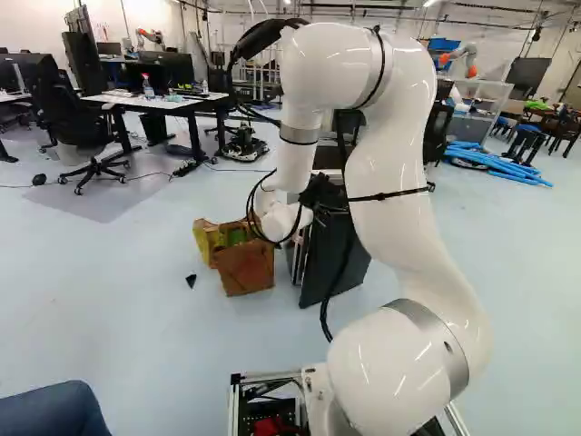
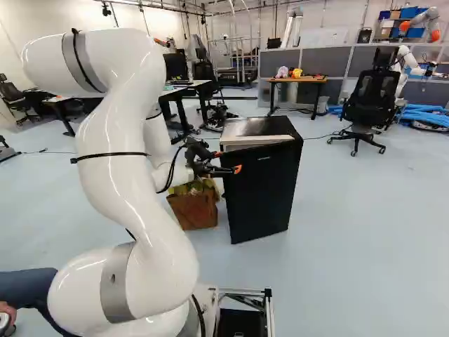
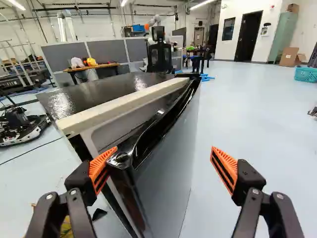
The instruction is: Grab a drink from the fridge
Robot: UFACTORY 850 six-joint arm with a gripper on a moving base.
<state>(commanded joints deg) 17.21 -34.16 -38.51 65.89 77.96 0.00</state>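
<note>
Robotics lab, w/ another robot (image 2: 404, 56) upper R of the R base view, grey partitions (image 2: 324, 62) nearby, & a table (image 1: 154, 102), monitor (image 1: 169, 67) & office chair (image 1: 76, 118) upper L of the L base view.

The fridge (image 2: 259, 189) stands just right of the box (image 2: 193, 212).

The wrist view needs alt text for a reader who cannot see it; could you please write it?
An open gripper with orange pads straddles the ajar door of a black mini fridge, one finger on the opening side by the door's corner, the other apart from its outer face. Behind stand a table and an office chair.
</note>
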